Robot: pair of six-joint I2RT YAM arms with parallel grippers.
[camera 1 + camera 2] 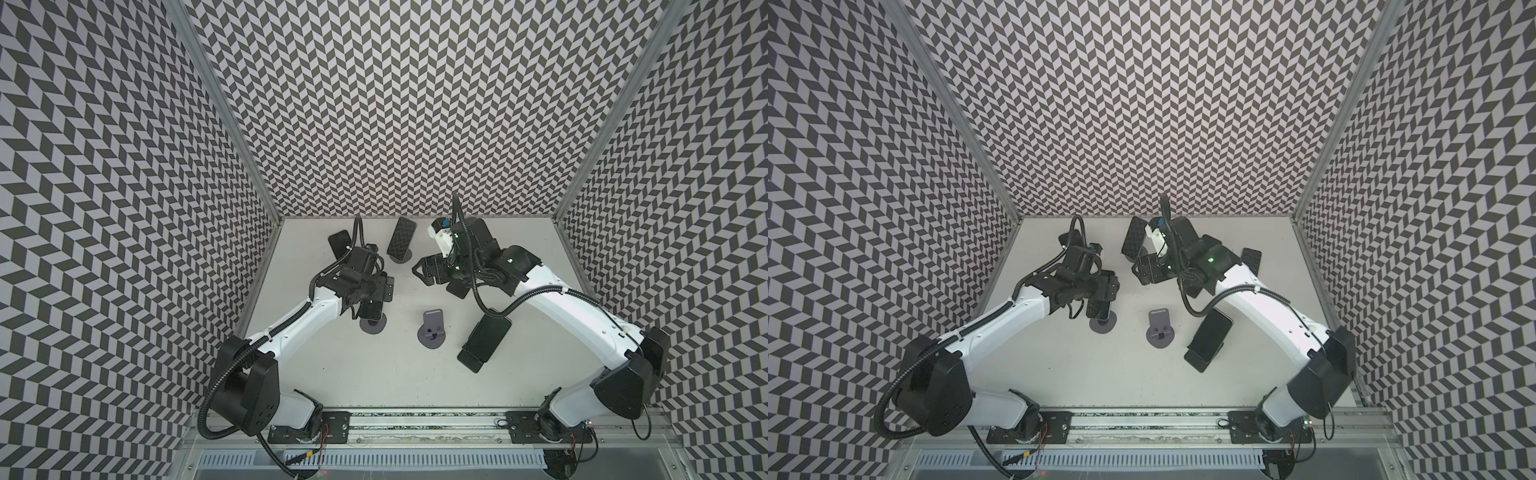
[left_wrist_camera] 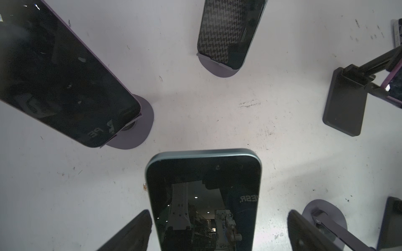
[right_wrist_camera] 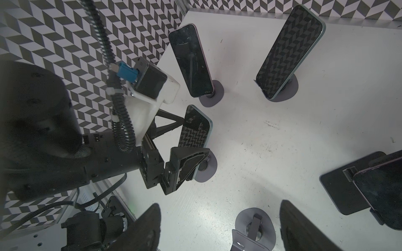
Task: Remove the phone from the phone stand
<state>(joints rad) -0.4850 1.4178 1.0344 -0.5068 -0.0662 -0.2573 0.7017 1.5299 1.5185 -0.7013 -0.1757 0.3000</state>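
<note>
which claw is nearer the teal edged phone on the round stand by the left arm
Left. The left claw straddles the teal-edged phone, a finger on either side, jaws open. The right claw hangs over the table middle, clear of it.

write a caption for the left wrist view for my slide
Open left hand astride a blue-edged phone, with a purple-edged phone and a pattern-reflecting phone propped up beyond.

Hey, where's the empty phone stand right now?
In a top view the empty stand is mid-table, between a loaded round stand on the left and a loaded black stand on the right.
</note>
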